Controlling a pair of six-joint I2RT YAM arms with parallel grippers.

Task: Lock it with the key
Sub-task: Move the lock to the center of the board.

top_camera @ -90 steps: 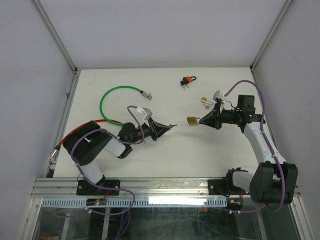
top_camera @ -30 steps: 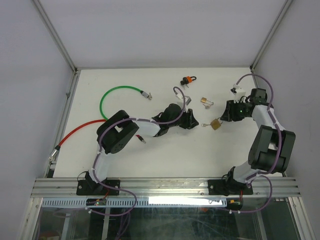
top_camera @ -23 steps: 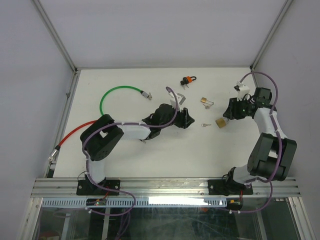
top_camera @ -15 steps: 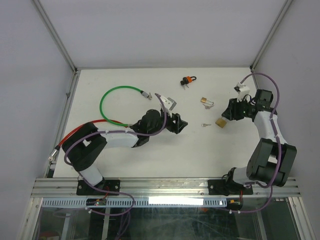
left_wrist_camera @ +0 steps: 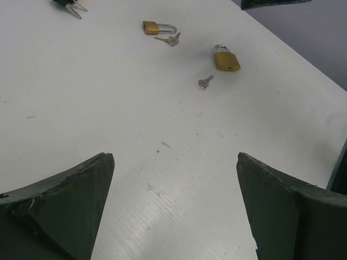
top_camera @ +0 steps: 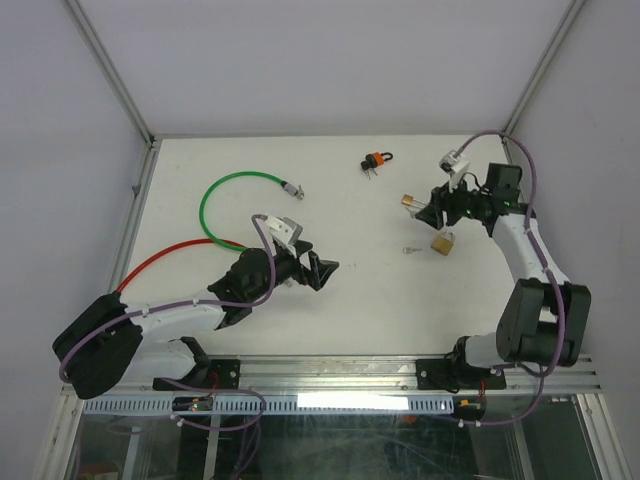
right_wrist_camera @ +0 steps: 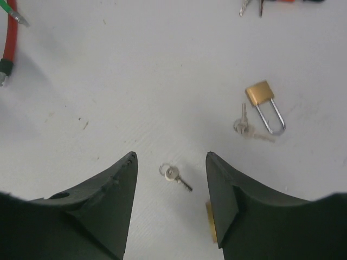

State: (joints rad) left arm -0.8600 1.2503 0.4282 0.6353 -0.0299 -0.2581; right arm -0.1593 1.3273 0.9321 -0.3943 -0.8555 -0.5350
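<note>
1. The left gripper (left_wrist_camera: 173,162) is hovering over the middle of the table (top_camera: 330,180). Its jaws are spread wide and holding nothing, and it is well apart from the lock things.
2. The right gripper (right_wrist_camera: 171,157) is hanging released too. Its jaws are parted with nothing clamped between them, and it is looking down at the loose key (right_wrist_camera: 174,174).
3. The key is lying flat on the right side of the table, just left of the brass padlock (top_camera: 443,241) and not touching it. A second padlock (top_camera: 410,203) is lying farther back with its own keys beside it.
4. Judging the risks:
   - The key is thin and flat, so closing fingers could be scraping the table and skidding it away or against the padlock.
   - Drifting toward the far side could mean grabbing the wrong keys.
   - The padlock is lying loose, so it could be sliding or twisting during insertion unless the other gripper is pinning it.
</note>
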